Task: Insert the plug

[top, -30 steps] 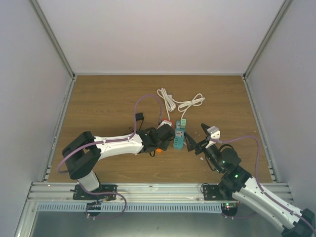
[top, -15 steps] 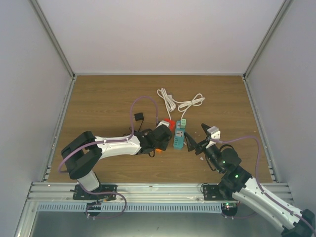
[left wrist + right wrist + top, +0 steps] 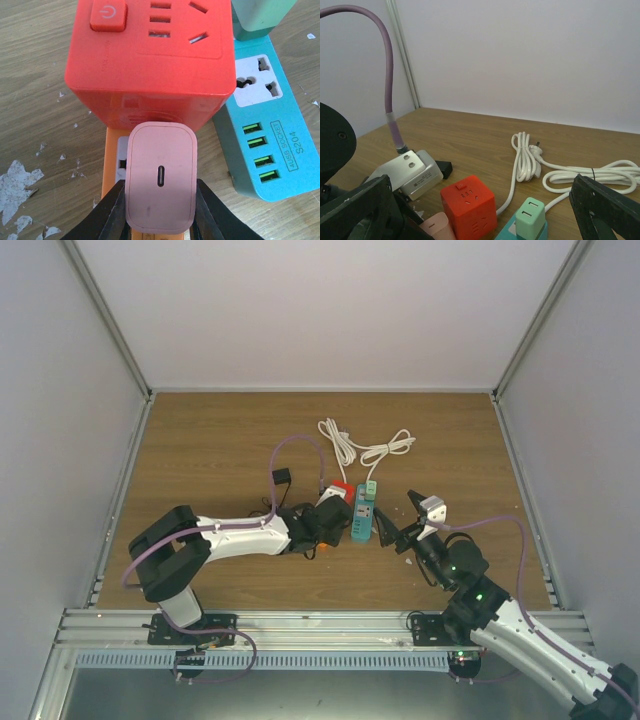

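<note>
My left gripper [image 3: 160, 200] is shut on a pink plug [image 3: 160, 182], its USB-C port facing the camera. The plug stands over an orange power strip [image 3: 112, 170], right against the near side of a red cube socket [image 3: 150, 50]. Whether its prongs are seated is hidden. In the top view the left gripper [image 3: 322, 524] sits just left of a teal power strip [image 3: 361, 522]. My right gripper [image 3: 392, 534] is open and empty beside the teal strip. The right wrist view shows the pink plug [image 3: 436, 227] and the red cube [image 3: 470, 205].
A green charger [image 3: 257, 17] is plugged into the teal strip [image 3: 260, 145]. Coiled white cables [image 3: 365, 445] lie behind the strips. A small black adapter [image 3: 283, 477] lies to the left. White flecks litter the wood near the left gripper.
My left wrist has come down slightly with the pink plug. The right arm has not moved.
</note>
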Controlling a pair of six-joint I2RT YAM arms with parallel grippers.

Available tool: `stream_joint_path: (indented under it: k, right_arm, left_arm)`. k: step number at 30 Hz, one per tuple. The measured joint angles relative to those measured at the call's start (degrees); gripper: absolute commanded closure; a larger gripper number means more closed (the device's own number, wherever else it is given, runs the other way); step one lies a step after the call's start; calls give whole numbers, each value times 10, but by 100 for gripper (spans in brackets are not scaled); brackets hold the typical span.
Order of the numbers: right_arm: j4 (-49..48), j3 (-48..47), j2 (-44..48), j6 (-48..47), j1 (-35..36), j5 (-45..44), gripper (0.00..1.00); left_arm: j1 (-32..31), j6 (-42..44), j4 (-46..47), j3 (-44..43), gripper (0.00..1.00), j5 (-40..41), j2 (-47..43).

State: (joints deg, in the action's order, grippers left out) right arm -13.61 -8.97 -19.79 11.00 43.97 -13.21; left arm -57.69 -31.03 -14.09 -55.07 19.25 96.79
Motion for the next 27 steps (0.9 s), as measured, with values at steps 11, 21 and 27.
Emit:
stream_joint_path:
  k: [11, 21, 27]
  right_arm:
    - [1, 3, 0, 0, 0, 0, 0]
    - [0, 3, -4, 0, 0, 0, 1]
    - [0, 3, -10, 0, 0, 0, 0]
  left_arm:
    - [-8, -5, -35, 3, 100, 22, -25]
    - [-8, 4, -134, 30, 100, 59, -140]
    - [-4, 10, -134, 44, 100, 74, -159]
